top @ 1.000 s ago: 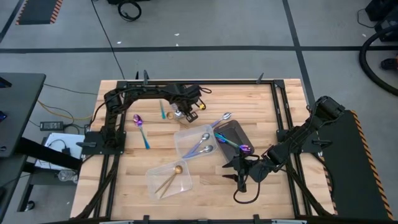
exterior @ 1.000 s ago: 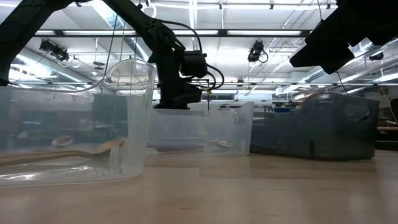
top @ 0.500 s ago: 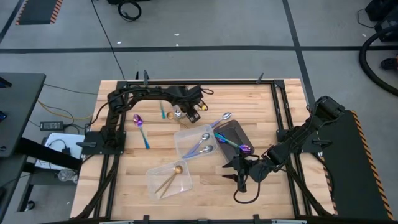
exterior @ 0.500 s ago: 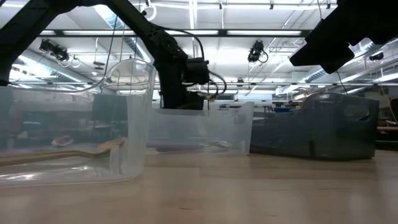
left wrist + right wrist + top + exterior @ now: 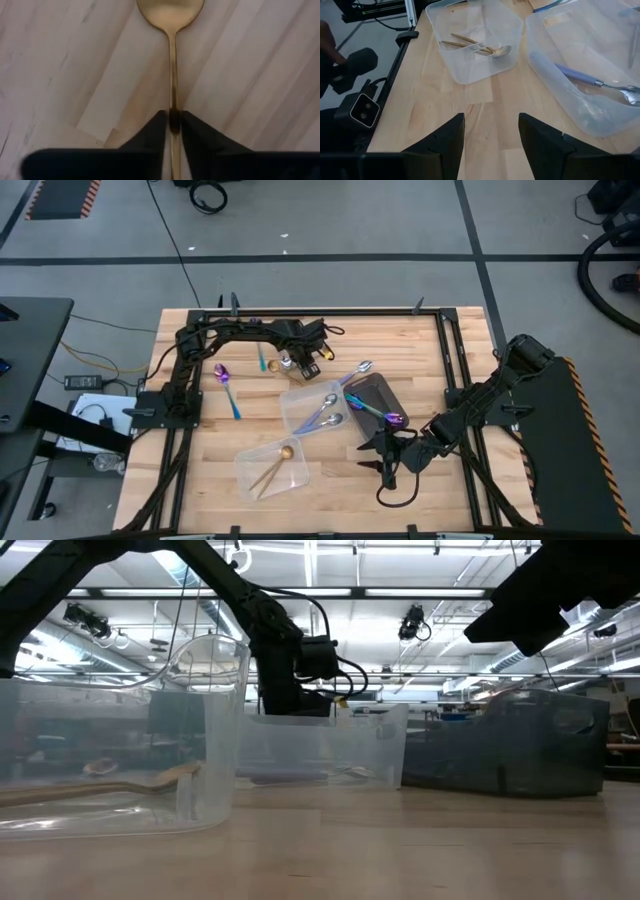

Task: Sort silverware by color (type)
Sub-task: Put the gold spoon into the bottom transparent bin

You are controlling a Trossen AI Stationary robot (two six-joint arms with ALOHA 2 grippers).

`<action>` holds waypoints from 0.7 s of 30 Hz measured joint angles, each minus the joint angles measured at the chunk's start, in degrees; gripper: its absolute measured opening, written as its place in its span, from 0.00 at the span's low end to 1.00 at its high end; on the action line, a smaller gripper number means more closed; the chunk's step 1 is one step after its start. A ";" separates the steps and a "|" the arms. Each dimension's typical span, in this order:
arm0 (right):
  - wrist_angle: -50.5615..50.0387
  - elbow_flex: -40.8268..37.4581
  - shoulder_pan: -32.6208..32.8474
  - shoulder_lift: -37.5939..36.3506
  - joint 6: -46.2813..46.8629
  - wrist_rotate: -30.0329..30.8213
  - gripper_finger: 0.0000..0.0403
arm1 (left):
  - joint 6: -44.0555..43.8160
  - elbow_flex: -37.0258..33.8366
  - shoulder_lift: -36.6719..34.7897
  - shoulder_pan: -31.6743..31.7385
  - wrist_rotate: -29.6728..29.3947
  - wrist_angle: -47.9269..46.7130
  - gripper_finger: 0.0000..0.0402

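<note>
Your left gripper [image 5: 174, 122] sits low over the far-left worktop [image 5: 340, 490], fingers [image 5: 150, 131] pinched almost together on the thin handle of a gold spoon [image 5: 171, 30], which lies flat on the wood with its bowl pointing away from the wrist. Looks like a grasp just closing, lift not yet begun. Risk: the handle is slim and smooth, the hold is only at the fingertips, so the spoon may pivot or slip out as you raise it; a tilted spoon could then catch the rim of the gold tub [image 5: 262, 470] near the front, which already holds two gold pieces. Silver spoons lie in the middle tub [image 5: 300, 402], iridescent ones on the dark tray [image 5: 385, 393]. Loose on the worktop: a purple spoon [image 5: 222, 372], a teal piece [image 5: 262, 360], and a silver spoon [image 5: 362, 367] beside the tray. Mind another silver spoon just beside your gripper; a sideways swing could knock it. Your right gripper [image 5: 491, 132] waits near the front right, fingers wide apart and empty, close to the route to the gold tub, so a careless pass could clip it.
</note>
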 joint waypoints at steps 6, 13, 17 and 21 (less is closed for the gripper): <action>0.02 0.00 0.00 0.00 -0.15 0.00 0.49 | 0.98 0.02 0.04 -0.98 -0.07 0.99 0.04; -0.05 0.00 0.00 0.00 -0.13 0.02 0.49 | 2.54 -0.20 -0.84 -2.49 1.26 2.58 0.04; -0.10 0.00 0.00 0.00 0.12 0.02 0.49 | 2.58 -0.20 -1.54 -3.17 2.54 4.35 0.03; -0.61 -0.02 0.00 0.00 0.90 0.04 0.49 | 3.52 -0.17 -1.55 -4.27 3.97 6.20 0.00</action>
